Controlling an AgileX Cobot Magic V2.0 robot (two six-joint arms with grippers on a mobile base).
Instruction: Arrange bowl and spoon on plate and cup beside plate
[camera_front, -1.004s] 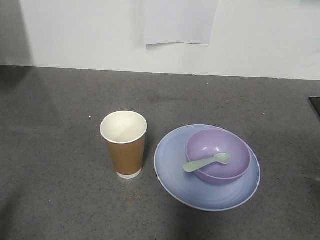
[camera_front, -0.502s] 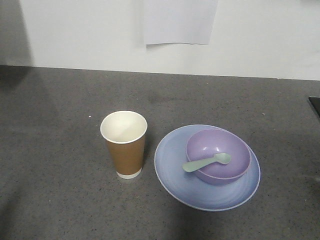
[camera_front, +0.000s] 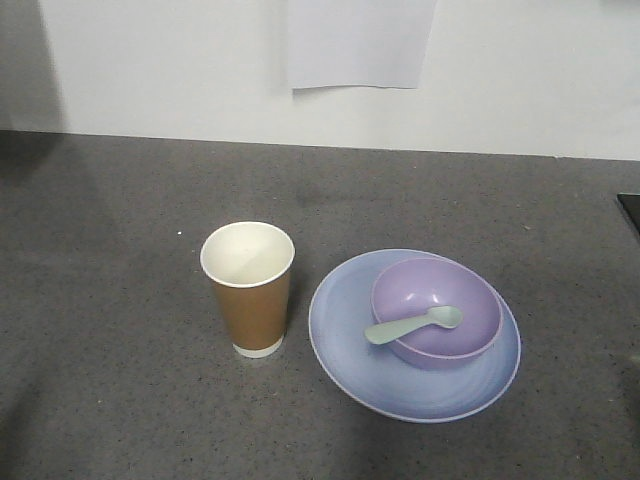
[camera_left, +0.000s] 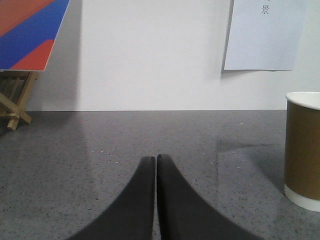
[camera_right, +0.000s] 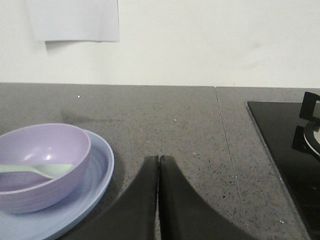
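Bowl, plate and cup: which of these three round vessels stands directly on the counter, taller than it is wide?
The brown paper cup, left of the plate.

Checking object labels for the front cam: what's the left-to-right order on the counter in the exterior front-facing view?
cup → plate → bowl. The bowl sits on the plate, right of its centre. The spoon rests in the bowl with its handle over the left rim, so it overlaps both and I leave it out of the order.

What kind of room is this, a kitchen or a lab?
Probably a mock kitchen: a speckled grey countertop against a plain white wall, a black cooktop set into it, and a taped-up paper sheet, suggesting a test setup.
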